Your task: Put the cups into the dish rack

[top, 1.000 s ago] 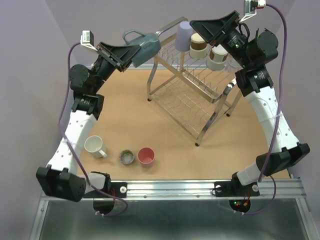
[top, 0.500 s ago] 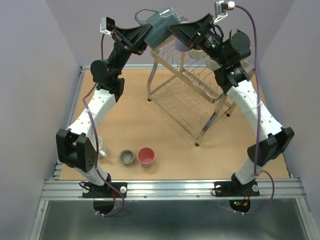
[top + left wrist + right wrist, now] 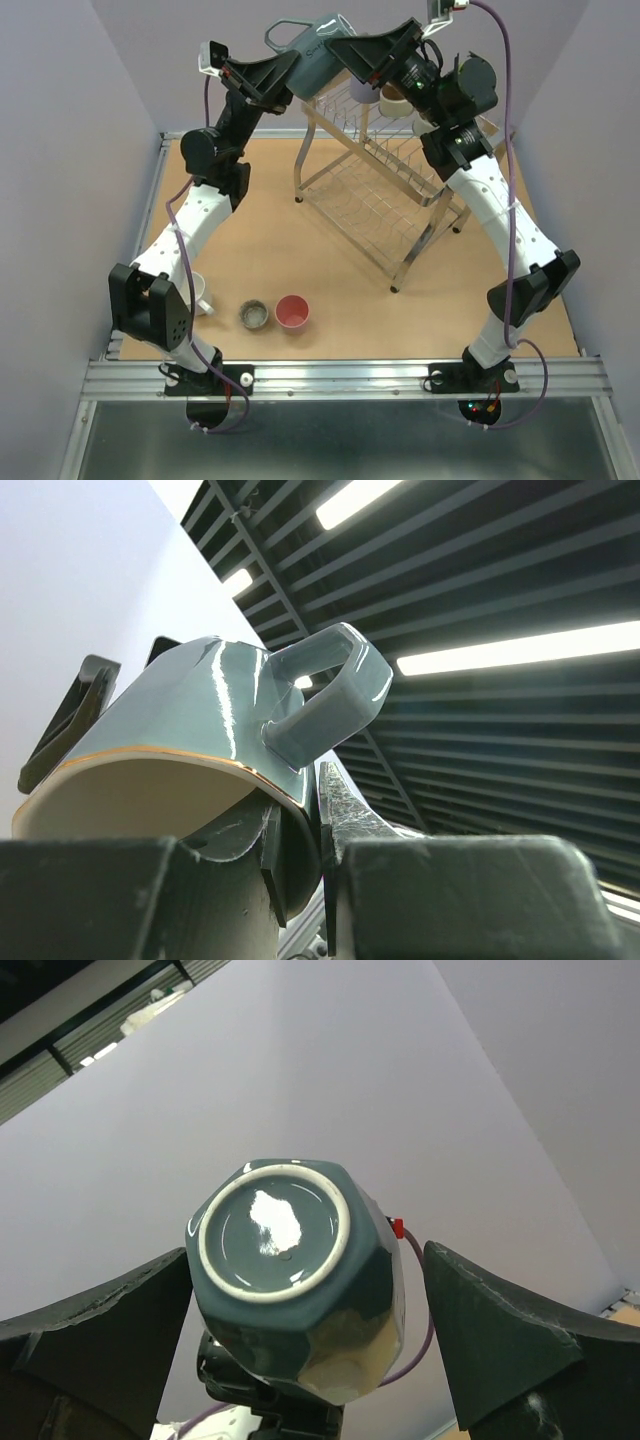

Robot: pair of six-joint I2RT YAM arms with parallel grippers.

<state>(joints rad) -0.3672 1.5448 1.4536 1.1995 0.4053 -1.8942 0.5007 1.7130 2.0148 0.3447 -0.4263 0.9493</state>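
My left gripper is shut on the rim of a dark grey-teal handled cup and holds it high above the dish rack's far left end. In the left wrist view the cup takes up the left and centre of the frame, with one finger inside the rim and one outside. My right gripper is open, and its two fingers stand either side of the cup's base without touching it. A pink cup, a metal cup and a white mug sit on the table near the front left.
A cream-and-brown cup sits on the rack's upper tier, mostly hidden behind my right arm. The rack's bent legs reach toward the table's middle. Purple walls close in the back and both sides.
My left arm has lifted the teal cup up and to the right. My right gripper has swung left and now brackets the cup's base. The table cups have not moved.
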